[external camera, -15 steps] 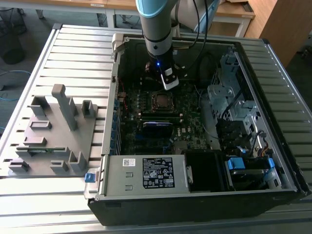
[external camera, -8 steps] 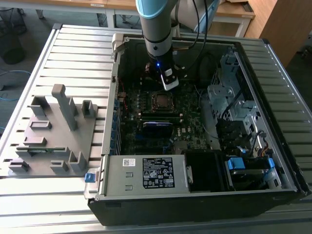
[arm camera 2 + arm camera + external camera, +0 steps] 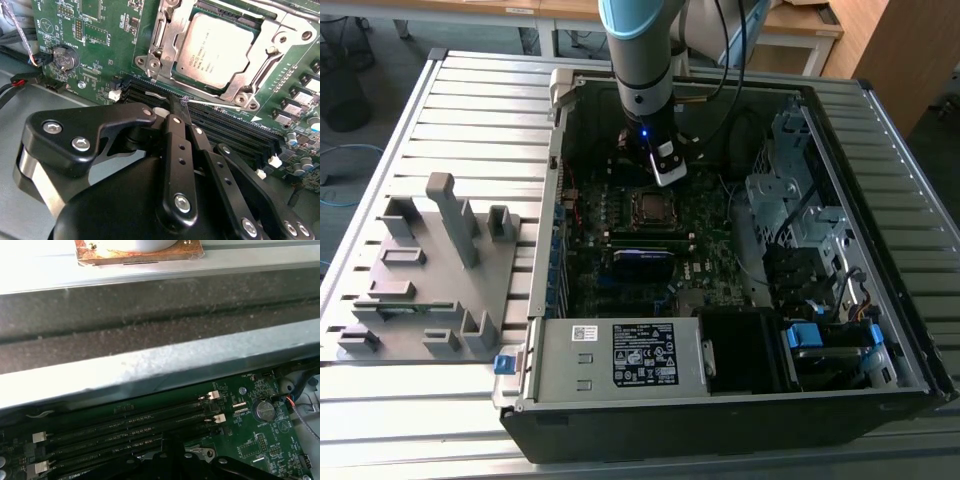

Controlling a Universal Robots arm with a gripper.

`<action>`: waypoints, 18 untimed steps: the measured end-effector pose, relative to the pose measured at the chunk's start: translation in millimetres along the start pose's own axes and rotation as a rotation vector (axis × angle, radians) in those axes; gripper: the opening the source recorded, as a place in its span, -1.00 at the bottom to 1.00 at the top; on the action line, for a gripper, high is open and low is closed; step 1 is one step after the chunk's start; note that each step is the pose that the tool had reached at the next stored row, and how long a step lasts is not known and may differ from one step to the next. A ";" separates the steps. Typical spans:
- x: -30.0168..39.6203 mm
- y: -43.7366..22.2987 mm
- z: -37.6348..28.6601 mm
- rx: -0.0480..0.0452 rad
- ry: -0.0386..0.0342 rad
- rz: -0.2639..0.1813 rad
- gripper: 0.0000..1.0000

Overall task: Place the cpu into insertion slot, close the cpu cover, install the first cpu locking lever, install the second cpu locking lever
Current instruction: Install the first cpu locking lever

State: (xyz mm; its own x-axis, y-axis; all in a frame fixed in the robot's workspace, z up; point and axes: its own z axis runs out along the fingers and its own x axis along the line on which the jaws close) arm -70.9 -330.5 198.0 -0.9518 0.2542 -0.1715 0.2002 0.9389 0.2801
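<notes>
The cpu [image 3: 217, 47], a silver-grey square chip, lies flat in the insertion slot [image 3: 633, 207] on the green motherboard. The silver cpu cover [image 3: 272, 55] lies down around it, with the chip showing through its window. A thin wire locking lever [image 3: 220, 104] runs along the socket's edge beside the memory slots. My black gripper [image 3: 176, 102] is shut with nothing between its fingers. Its tip rests at the end of that lever. In the exterior view the gripper [image 3: 667, 172] hangs inside the case just behind the socket.
Long black memory slots [image 3: 125, 432] run right beside the fingers. A coin battery [image 3: 66, 57] and red-black cables [image 3: 20, 82] sit off the board's corner. The case wall [image 3: 150, 365] rises close by. A drive cage [image 3: 800, 200] and power supply [image 3: 620, 355] crowd the case; a grey fixture [image 3: 430, 270] stands outside.
</notes>
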 end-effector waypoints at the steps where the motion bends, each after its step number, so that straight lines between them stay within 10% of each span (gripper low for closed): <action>1: 0.1 0.0 0.0 0.0001 -0.0001 0.000 -0.80; 18: 1.3 -1.4 4.7 -0.0054 -0.0178 -0.008 -0.80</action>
State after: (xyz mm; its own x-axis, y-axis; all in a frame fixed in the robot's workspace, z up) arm -71.3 -330.4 192.9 -0.9491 0.2508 -0.1906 0.1913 0.9396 0.2838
